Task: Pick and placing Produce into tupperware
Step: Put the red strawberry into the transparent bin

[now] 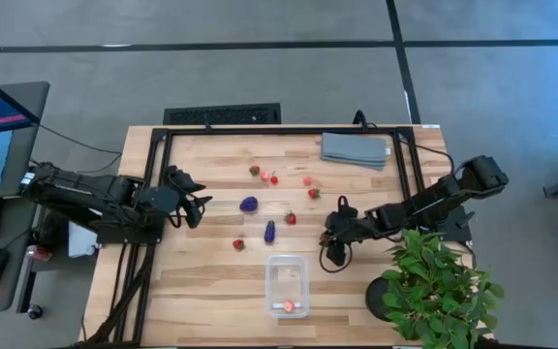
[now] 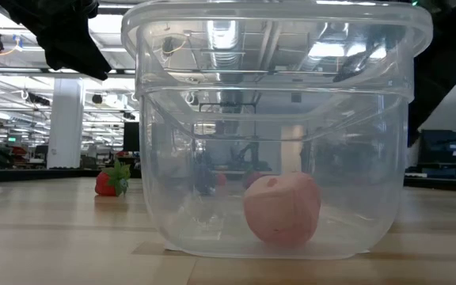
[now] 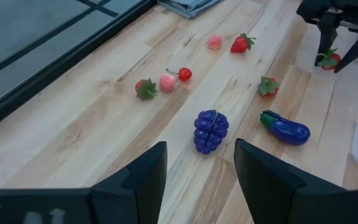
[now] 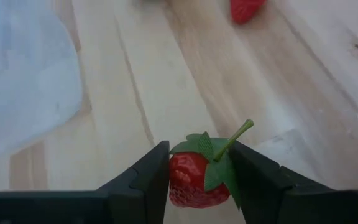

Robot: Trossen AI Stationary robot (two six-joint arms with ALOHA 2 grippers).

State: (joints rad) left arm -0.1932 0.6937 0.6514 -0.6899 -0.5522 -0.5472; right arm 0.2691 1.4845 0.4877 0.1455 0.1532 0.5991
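Observation:
The clear tupperware (image 1: pixel 287 283) stands near the table's front edge with one pink piece (image 2: pixel 282 207) resting on its floor. The produce lies scattered mid-table: a purple grape bunch (image 3: pixel 211 130), an eggplant (image 3: pixel 286 127), several strawberries such as one (image 3: pixel 242 43), a cherry (image 3: pixel 184 74) and pink pieces (image 3: pixel 167 82). My right gripper (image 1: pixel 334 250), just right of the tupperware, is shut on a red strawberry (image 4: pixel 197 179). My left gripper (image 3: pixel 199 148) hovers open at the table's left, short of the grapes, with nothing between its fingers. My right gripper pinches the strawberry by its two red sides (image 4: pixel 178 180) between its two fingers. The fingers slant down, coming from the table's right. The green cap and stem (image 4: pixel 232 140) stick out past the fingertips. The berry looks clear of the wood.
A folded grey cloth (image 1: pixel 355 148) lies at the far right. A green potted plant (image 1: pixel 439 286) stands at the near right corner beside my right arm. A black frame (image 1: pixel 289 129) borders the table's far and side edges. Bare wood lies left of the tupperware.

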